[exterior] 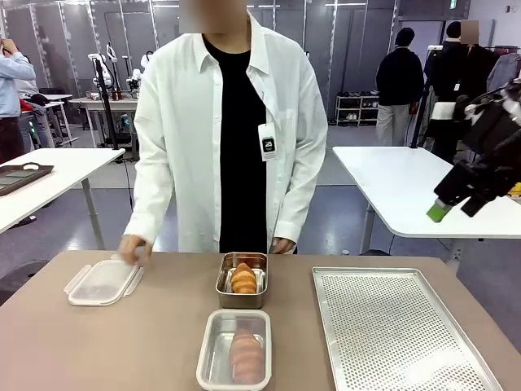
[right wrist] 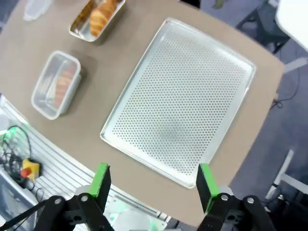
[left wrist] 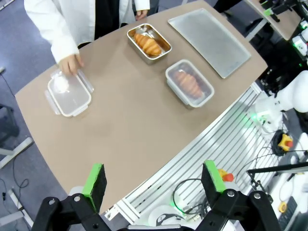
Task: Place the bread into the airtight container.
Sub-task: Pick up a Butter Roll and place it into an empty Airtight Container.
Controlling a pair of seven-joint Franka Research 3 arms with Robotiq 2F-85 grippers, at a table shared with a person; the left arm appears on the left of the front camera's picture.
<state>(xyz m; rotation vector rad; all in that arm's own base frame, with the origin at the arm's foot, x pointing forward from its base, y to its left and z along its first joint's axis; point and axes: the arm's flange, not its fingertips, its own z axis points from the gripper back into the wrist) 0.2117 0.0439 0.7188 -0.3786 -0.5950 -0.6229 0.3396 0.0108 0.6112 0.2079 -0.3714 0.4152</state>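
Observation:
A clear plastic airtight container (exterior: 208, 358) (left wrist: 204, 98) (right wrist: 44, 103) stands near the table's front edge with one bread (exterior: 247, 356) (left wrist: 187, 83) (right wrist: 62, 81) lying in it. Behind it a metal tin (exterior: 221, 281) holds a golden croissant-shaped bread (exterior: 243, 279) (left wrist: 147, 44) (right wrist: 100, 17). The tin's lid (exterior: 99, 283) (left wrist: 70, 94) lies at the left, under the person's hand (exterior: 132, 247) (left wrist: 70, 63). My right gripper (exterior: 457, 208) (right wrist: 153, 182) hangs open high above the right side. My left gripper (left wrist: 154, 185) is open too, high above the table's near edge, holding nothing.
A large perforated metal tray (exterior: 399, 326) (left wrist: 209, 38) (right wrist: 187, 96) covers the table's right part. The person in a white coat stands at the far edge. White tables stand behind, left and right.

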